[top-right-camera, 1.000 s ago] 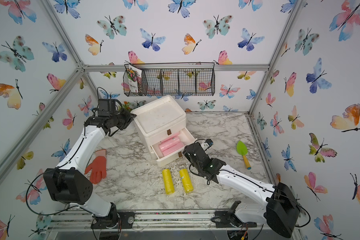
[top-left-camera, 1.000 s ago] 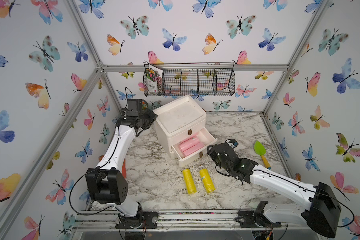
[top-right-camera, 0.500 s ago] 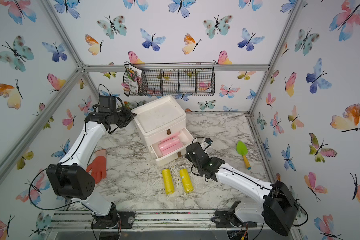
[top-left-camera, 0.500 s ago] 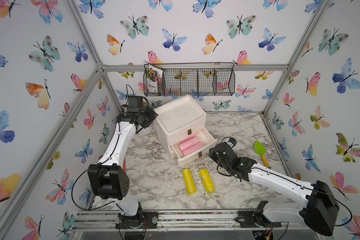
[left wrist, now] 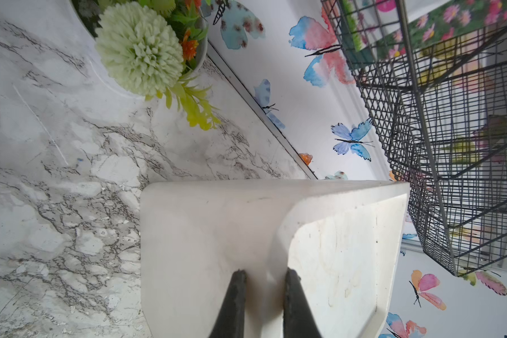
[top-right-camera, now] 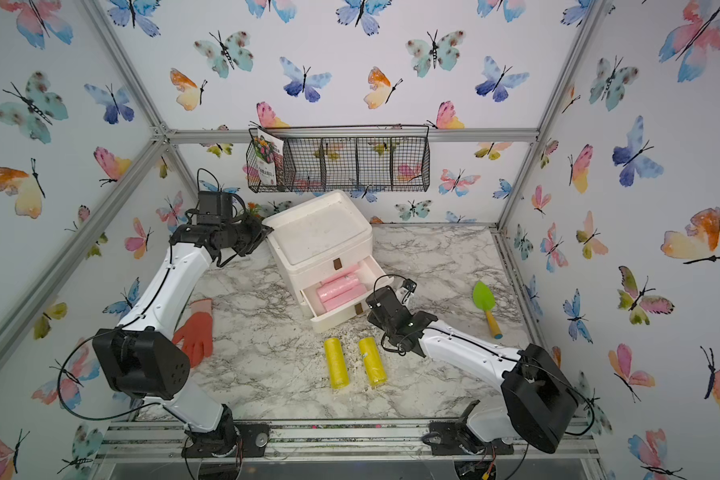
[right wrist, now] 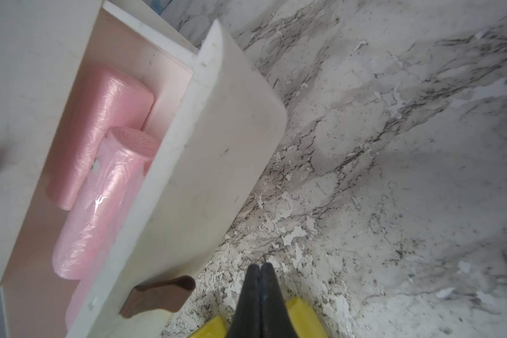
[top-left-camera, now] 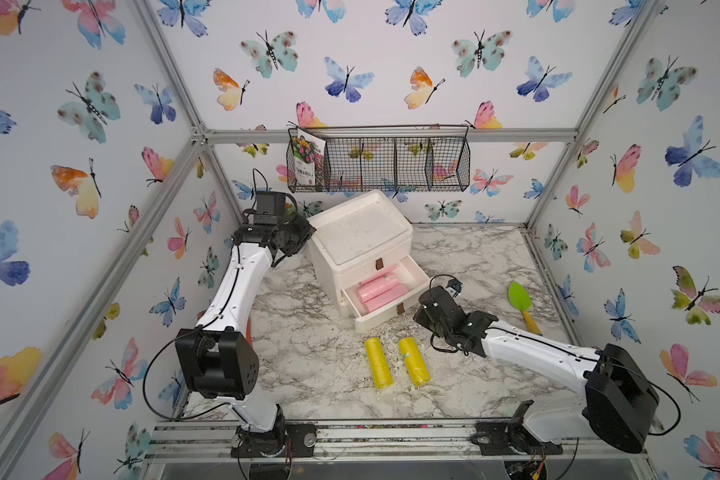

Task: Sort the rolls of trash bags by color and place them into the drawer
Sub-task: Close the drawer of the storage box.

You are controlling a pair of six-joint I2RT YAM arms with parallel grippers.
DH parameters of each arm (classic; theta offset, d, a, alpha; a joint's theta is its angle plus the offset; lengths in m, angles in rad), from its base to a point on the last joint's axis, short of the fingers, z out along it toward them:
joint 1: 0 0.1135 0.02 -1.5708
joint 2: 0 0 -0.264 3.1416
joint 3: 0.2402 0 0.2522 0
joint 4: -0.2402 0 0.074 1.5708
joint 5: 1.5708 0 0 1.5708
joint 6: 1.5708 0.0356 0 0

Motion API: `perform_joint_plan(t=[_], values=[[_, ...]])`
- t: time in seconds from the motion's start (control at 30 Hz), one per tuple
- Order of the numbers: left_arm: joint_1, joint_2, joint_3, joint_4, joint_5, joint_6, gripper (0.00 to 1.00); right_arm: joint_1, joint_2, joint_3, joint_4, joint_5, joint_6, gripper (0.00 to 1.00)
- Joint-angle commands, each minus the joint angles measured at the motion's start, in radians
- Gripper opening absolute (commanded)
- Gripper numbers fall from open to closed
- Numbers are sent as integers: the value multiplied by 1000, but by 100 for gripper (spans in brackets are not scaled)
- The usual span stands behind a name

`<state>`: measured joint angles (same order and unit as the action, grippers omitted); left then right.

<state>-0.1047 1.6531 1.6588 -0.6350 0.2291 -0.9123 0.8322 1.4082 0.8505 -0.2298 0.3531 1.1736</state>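
Observation:
Two yellow rolls (top-left-camera: 378, 363) (top-left-camera: 413, 360) lie side by side on the marble table in front of the white cabinet (top-left-camera: 362, 228). Its lower drawer (top-left-camera: 387, 321) is pulled out and holds pink rolls (top-left-camera: 377, 291), also seen in the right wrist view (right wrist: 106, 204). My right gripper (right wrist: 260, 266) is shut and empty, hovering beside the drawer's brown handle (right wrist: 158, 295), with the yellow rolls' ends (right wrist: 302, 316) under it. My left gripper (left wrist: 265, 272) is at the cabinet's back left top corner, its fingers (left wrist: 237, 281) closed on the top edge.
A green trowel with a yellow handle (top-left-camera: 520, 297) lies at the right. A red glove (top-right-camera: 198, 328) lies by the left arm. A potted artificial plant (left wrist: 141, 46) stands behind the cabinet. A black wire basket (top-left-camera: 379, 164) hangs on the back wall.
My right gripper's fingers have come together from partly open, with nothing between them. Both arms have barely moved.

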Motion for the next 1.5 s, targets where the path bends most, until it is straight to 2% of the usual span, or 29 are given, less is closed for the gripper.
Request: perform_joint_plan(t=[0.0, 0.5, 1.1, 1.3, 1.47], values=[[-8, 73, -24, -49, -17, -27, 4, -8, 38, 47, 14, -27, -41, 2], [-28, 65, -34, -47, -17, -31, 4, -30, 204, 218, 46, -80, -144, 2], [-47, 51, -58, -43, -15, -35, 4, -39, 332, 399, 91, -127, -189, 2], [-47, 44, -65, -42, -16, -36, 4, -39, 379, 437, 123, -213, -166, 2], [-48, 43, -64, -40, -17, -37, 4, -39, 345, 392, 180, -285, -124, 2]])
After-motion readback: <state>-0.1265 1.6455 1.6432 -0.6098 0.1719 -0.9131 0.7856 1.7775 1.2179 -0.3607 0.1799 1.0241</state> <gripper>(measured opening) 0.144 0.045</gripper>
